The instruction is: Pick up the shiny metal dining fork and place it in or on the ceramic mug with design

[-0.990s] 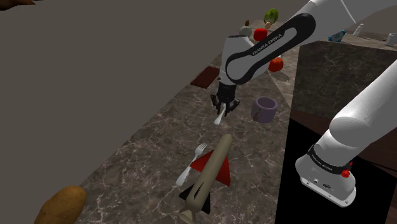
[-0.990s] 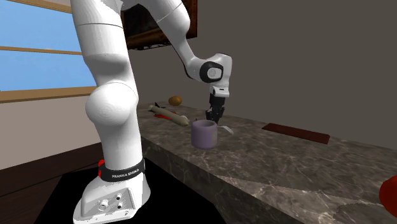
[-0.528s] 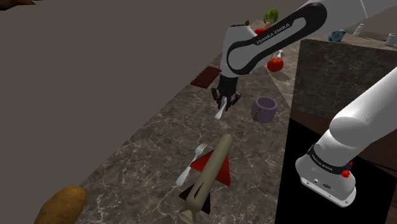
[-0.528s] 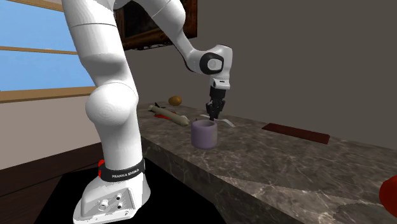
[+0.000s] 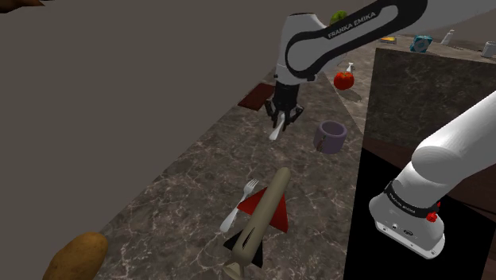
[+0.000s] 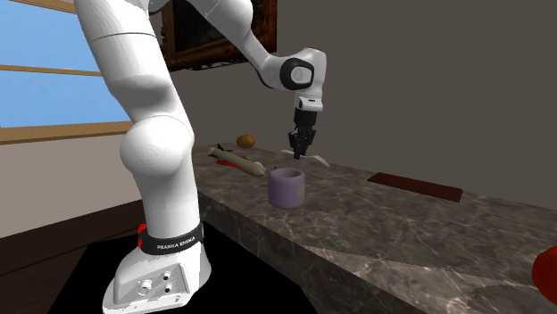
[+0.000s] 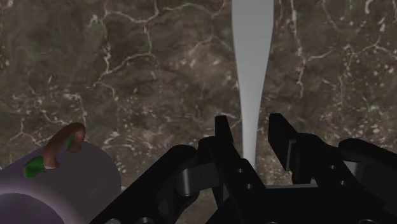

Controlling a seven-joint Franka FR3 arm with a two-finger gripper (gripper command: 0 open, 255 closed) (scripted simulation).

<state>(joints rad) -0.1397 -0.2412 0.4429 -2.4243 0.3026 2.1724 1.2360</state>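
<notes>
My black gripper [image 5: 278,122] hangs above the dark marbled counter [image 5: 191,183], shut on a pale grey fork [image 5: 275,132] that sticks out below the fingers. In the second exterior view the gripper [image 6: 297,153] is above and just behind the lavender mug [image 6: 286,188], with the fork [image 6: 318,161] pointing away to that view's right. In the shoulder view the mug [image 5: 331,135] stands to the right of the gripper. The wrist view has the fork's handle [image 7: 251,83] running out from between the fingers of the gripper [image 7: 251,137], and the mug [image 7: 57,184] with its brown and green handle beside them.
A second fork [image 5: 241,201] lies on the counter beside a tan toy rocket [image 5: 258,223] with red fins. A potato [image 5: 75,256] sits at the near end, a dark red mat [image 5: 254,97] and a red fruit [image 5: 343,79] farther along. The stand [image 5: 413,199] is at the lower right.
The gripper has risen with the fork in it, and the arm's forearm has swung higher. The mug and the things on the counter have stayed in place.
</notes>
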